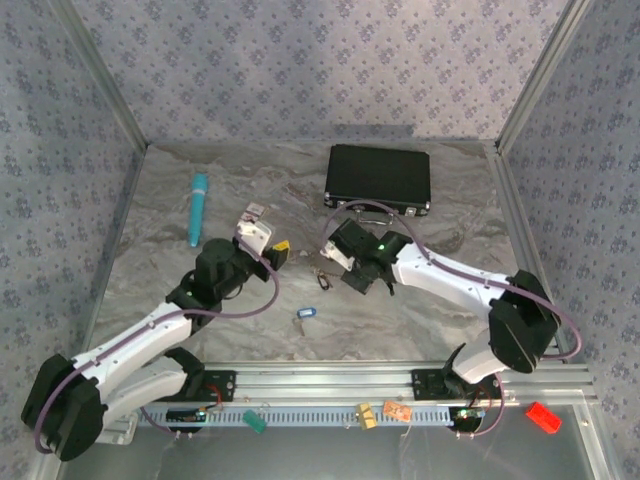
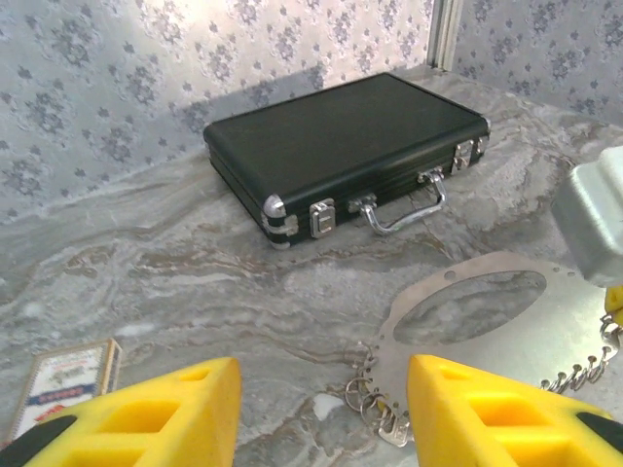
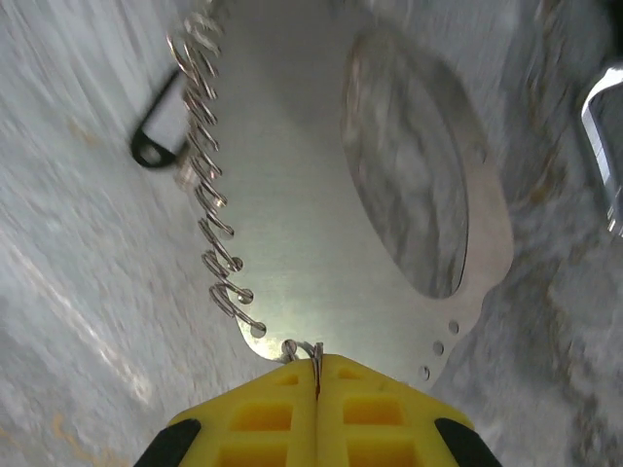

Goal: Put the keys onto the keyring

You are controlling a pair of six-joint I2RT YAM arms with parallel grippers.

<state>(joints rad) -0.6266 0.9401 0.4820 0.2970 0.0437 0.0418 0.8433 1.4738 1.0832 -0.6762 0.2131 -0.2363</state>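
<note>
**Right gripper (image 3: pixel 316 375) pinched keyring (image 3: pixel 292 195) rim**

Clamped on the thin plate's edge, mid-frame. Left gripper (image 2: pixel 321 409) was spread, empty. Blue key (image 1: pixel 304 313) lay on the table (image 1: pixel 450 200), lower center. Keys looked tiny, light, slippery; best taken by the plastic head.

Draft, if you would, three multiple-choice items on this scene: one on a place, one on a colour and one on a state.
1. Where does the black case lie?
A) at the near edge
B) at the back of the table
C) upright against the left wall

2. What colour is the head of the key lying nearest the near edge?
A) red
B) green
C) blue

3. How is the right tool?
A) shut on the keyring
B) wide open
C) holding a card

Key: 1 B, it lies flat at the far edge in the top view; 2 C, its head shows blue on the marble; 3 A, the yellow fingers meet on the ring's edge.
</note>
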